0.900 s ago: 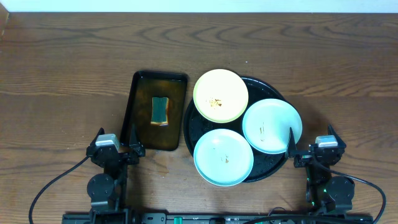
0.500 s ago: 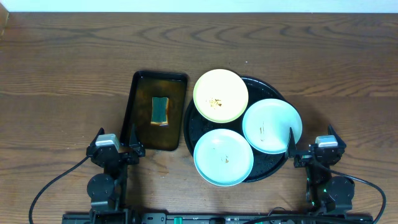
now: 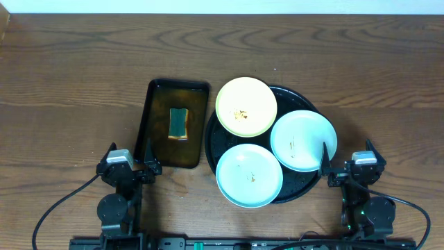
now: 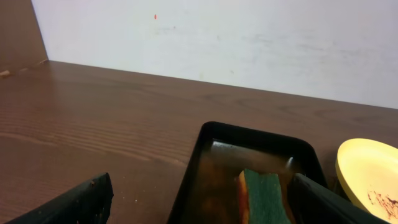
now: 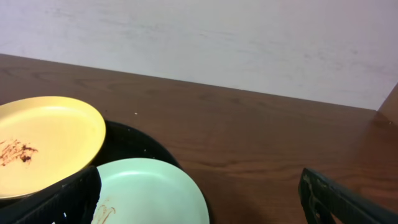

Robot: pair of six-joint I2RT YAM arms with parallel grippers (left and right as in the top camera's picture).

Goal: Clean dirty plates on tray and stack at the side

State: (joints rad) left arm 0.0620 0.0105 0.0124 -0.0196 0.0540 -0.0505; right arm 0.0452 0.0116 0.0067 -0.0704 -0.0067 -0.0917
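Right hand (image 5: 200, 200) — largely cropped below

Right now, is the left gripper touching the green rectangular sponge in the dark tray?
Apart. Overhead, the left gripper sits at the dark tray's near corner; bare tray floor separates it from the sponge.
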